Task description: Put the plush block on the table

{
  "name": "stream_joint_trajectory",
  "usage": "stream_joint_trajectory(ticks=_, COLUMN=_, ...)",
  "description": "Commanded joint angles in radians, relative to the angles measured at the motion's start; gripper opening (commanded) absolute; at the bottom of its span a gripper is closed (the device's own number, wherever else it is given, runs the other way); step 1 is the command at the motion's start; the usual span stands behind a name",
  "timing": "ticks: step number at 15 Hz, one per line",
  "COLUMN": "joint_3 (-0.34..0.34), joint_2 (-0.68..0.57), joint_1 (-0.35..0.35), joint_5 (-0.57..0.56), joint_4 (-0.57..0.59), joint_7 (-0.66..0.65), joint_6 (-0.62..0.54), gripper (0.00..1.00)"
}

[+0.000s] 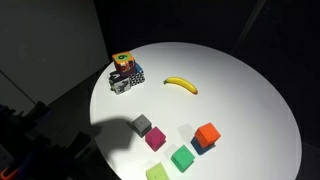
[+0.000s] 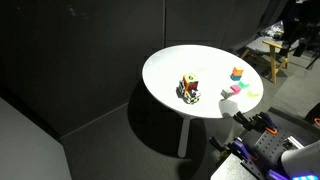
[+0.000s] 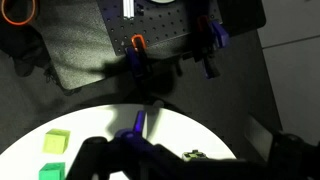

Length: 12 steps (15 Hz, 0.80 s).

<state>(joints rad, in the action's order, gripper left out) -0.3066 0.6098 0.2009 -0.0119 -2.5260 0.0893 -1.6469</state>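
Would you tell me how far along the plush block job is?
Nothing is done yet: the plush block sits atop the black-and-white patterned block, not on the table. The gripper looks open and empty. Left to do: grasp it, lift it, set it down.

Tall black matte wall panels (image 2: 80, 50) close off the room behind the large round white-topped desk (image 2: 165, 70); the same black backdrop (image 1: 50, 40) fills another exterior view. A dark grey floor (image 2: 90, 150) lies in shadow. A light wooden stand (image 2: 272, 58) sits far back. Bright light falls on the desk alone.
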Motion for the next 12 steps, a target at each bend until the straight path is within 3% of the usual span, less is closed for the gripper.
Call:
stream_joint_trajectory(ticks=1, joint_3=0.017, joint_2=-0.004, joint_1=0.02, joint_5=0.008, joint_4=0.002, joint_7=0.01, joint_6=0.002, gripper=1.0)
stream_joint_trajectory(ticks=12, joint_3=0.027, joint_2=-0.01, joint_1=0.022, joint_5=0.001, joint_4=0.003, joint_7=-0.005, joint_6=-0.028, gripper=1.0)
